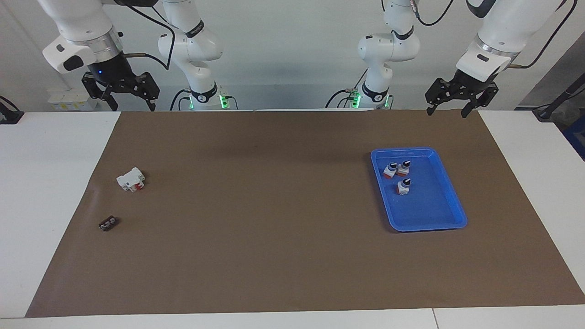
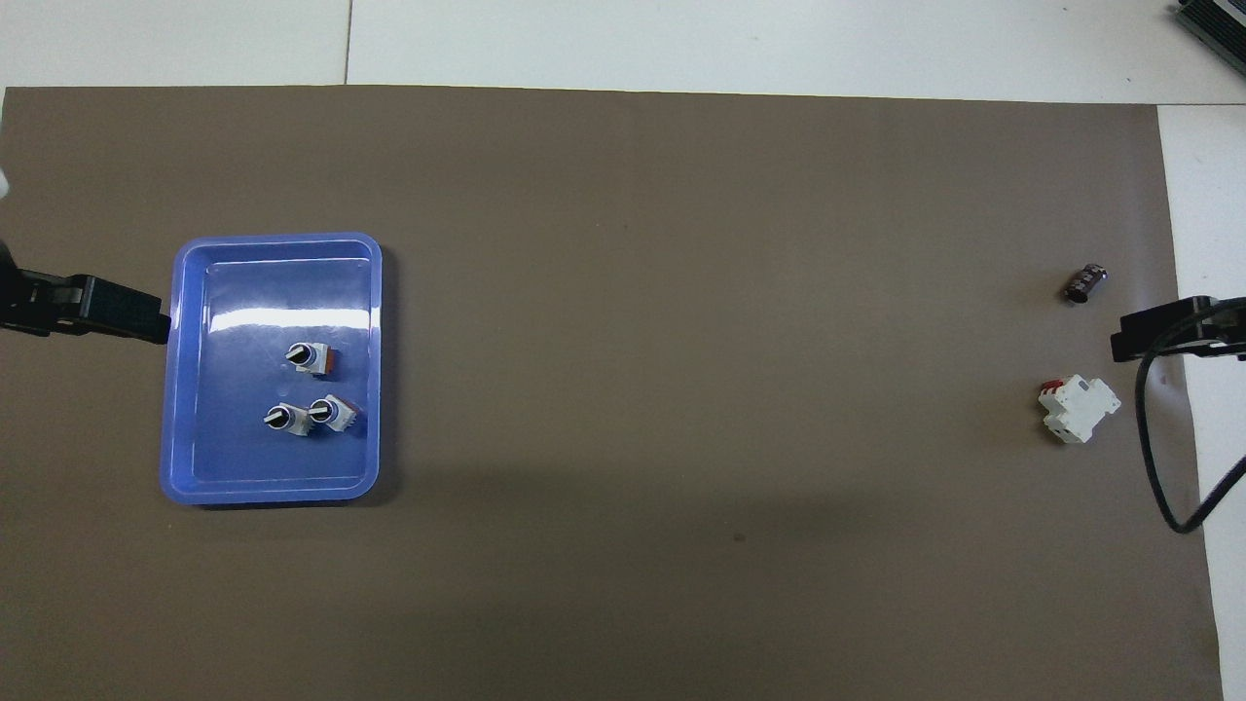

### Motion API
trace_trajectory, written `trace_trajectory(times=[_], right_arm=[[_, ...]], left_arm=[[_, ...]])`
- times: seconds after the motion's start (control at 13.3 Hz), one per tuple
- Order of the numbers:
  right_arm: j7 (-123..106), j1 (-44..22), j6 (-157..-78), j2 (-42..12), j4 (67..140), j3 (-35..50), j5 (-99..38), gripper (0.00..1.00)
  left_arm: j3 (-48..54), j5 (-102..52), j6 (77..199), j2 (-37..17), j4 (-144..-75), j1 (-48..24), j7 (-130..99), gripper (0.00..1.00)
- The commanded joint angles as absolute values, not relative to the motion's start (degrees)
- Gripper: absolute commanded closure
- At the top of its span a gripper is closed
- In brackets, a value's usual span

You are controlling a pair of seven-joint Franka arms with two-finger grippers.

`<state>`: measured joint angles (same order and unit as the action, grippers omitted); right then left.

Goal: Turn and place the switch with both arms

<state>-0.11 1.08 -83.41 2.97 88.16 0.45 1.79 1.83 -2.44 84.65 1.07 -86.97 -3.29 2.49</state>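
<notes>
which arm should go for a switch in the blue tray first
Probably the left. The left gripper hangs open at the tray's end of the table, and the blue tray holds all three switches. The right gripper waits open above the other end, near the white-and-red block.

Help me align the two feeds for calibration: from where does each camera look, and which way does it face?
Facing view: high across the table, looking at the robots; both white arms show, left tool and right tool raised near their bases.
Overhead view: above the robots' end, looking steeply down; only tool tips show.
Shared: blue plastic tray with three small rotary switches, white-and-red block, brown mat, half a turn apart.
</notes>
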Motion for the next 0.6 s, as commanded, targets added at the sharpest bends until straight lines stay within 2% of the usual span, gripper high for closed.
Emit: trace_trajectory(times=[0.0, 0.53], right_arm=[[-1.23, 1.41, -82.71, 3.25, 87.98, 0.79, 2.46, 0.0], [-1.23, 1.49, -82.71, 3.25, 87.98, 0.7, 2.46, 0.0]], left_arm=[[1.85, -2.46, 85.78, 2.81, -89.47, -3.25, 3.69, 0.0], [1.93, -2.46, 85.34, 2.81, -89.38, -3.08, 3.6, 0.0]])
